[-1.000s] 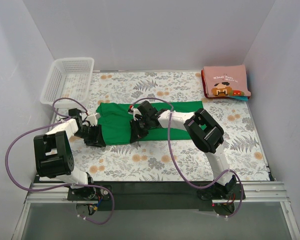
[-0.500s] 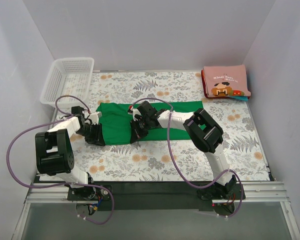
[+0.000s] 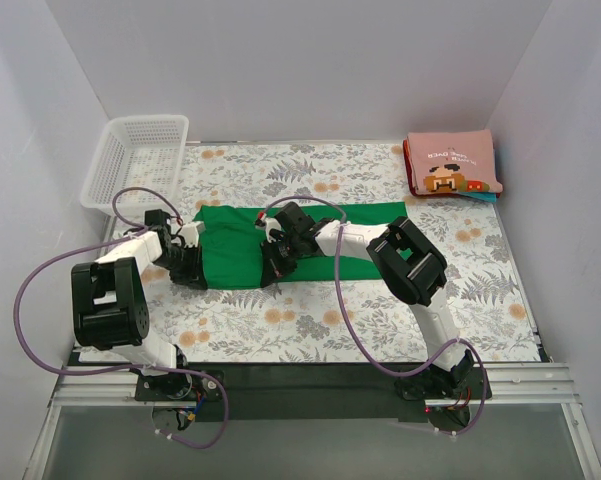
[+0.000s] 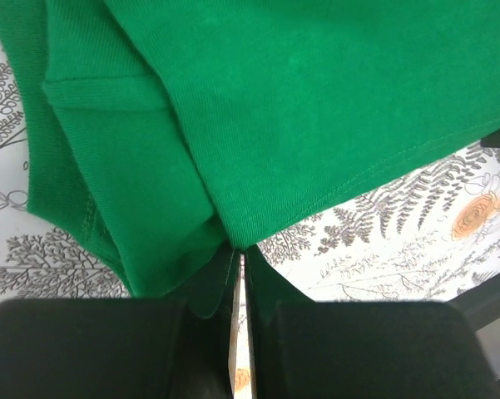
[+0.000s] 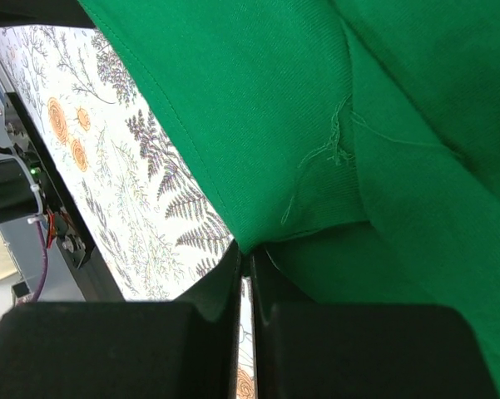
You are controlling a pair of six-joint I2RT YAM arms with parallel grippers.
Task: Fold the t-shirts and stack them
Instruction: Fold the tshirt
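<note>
- Since a second ago, the left gripper (image 3: 188,270) has edged in toward the green t-shirt (image 3: 310,245), and both grippers have clamped shut.
- Folded into a band, the green t-shirt lies mid-table. The left gripper pinches its near-left corner and the right gripper (image 3: 276,272) pinches its near hem.
- Only the wrist views show cloth nipped between the fingertips (image 4: 210,287).
- The pink t-shirt (image 3: 452,165) lies folded at the far-right corner.
- The white basket (image 3: 135,160) stands far-left.

green t-shirt (image 4: 316,108): matt knit cloth, fine ribbing, stitched hem, loose thread at seam.
pink t-shirt (image 3: 450,165): matt cloth, printed graphic.
desk (image 3: 310,320): smooth floral-print covering, matt.
basket (image 3: 135,160): white plastic mesh.
left pincer (image 4: 240,256), right pincer (image 5: 244,259): black matt plastic fingers.
</note>
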